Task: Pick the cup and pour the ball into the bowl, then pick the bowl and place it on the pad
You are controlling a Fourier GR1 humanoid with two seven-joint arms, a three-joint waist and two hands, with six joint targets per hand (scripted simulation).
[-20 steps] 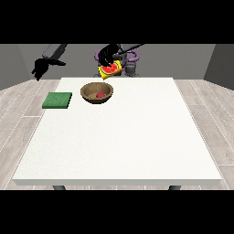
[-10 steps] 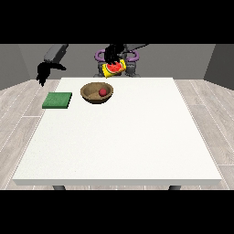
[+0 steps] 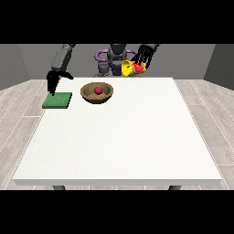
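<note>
At the view's left, a black hand (image 3: 53, 82) hangs with its fingers pointing down just above the green pad (image 3: 57, 100); whether they are spread or closed cannot be told. Right of the pad stands the brown bowl (image 3: 97, 93), the red ball (image 3: 98, 90) lying inside it. At the view's right, the other hand (image 3: 144, 55) is clamped around the tilted yellow-and-red cup (image 3: 131, 68), held above the white table (image 3: 119, 137)'s far edge. No writing is legible anywhere.

I see the red ball (image 3: 98, 90) resting inside the brown bowl (image 3: 97, 93), just beside the flat green pad (image 3: 57, 100). The yellow-and-red cup (image 3: 131, 68) is tipped sideways above the table's far edge.
</note>
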